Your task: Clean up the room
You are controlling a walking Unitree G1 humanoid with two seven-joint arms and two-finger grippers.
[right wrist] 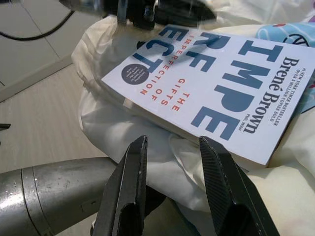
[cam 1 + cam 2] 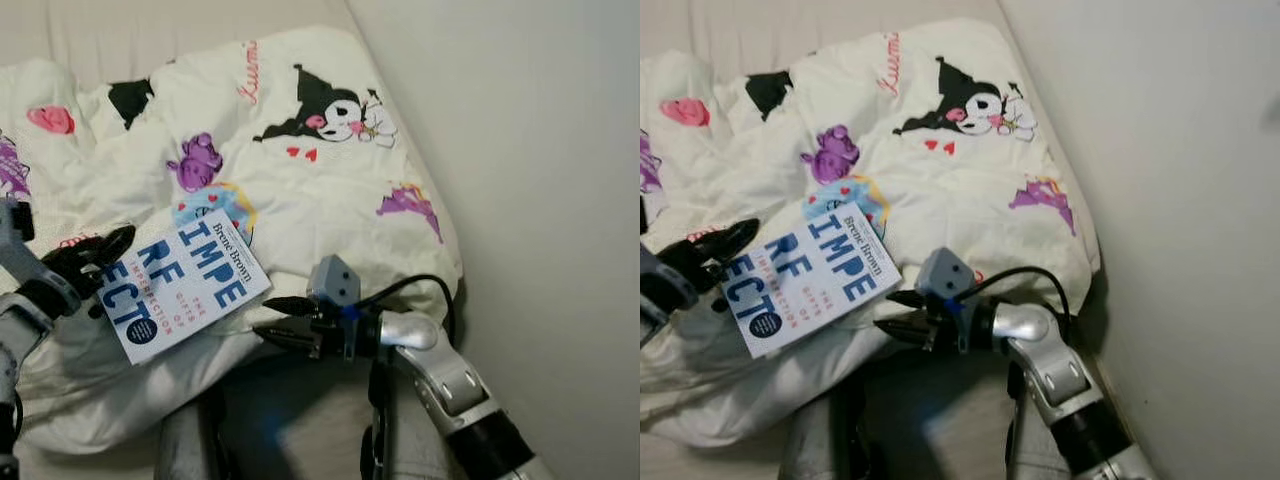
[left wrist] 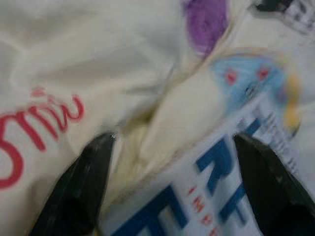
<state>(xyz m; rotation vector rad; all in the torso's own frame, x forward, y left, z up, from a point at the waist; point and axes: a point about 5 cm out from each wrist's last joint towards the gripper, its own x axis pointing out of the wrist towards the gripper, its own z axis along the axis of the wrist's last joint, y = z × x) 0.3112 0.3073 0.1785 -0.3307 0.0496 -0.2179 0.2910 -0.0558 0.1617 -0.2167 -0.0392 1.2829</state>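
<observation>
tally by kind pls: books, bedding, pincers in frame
Books: 1, a white paperback with blue title lettering, lying on the bedding.
Bedding: 1, a white cartoon-print duvet, rumpled.
Pincers: 2, the left pincer open at the book's edge, and the right pincer open just off the book's near corner.
Total: 4

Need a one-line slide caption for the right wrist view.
Right gripper, fingers open, faces the white paperback book lying on the cartoon-print duvet.
</observation>
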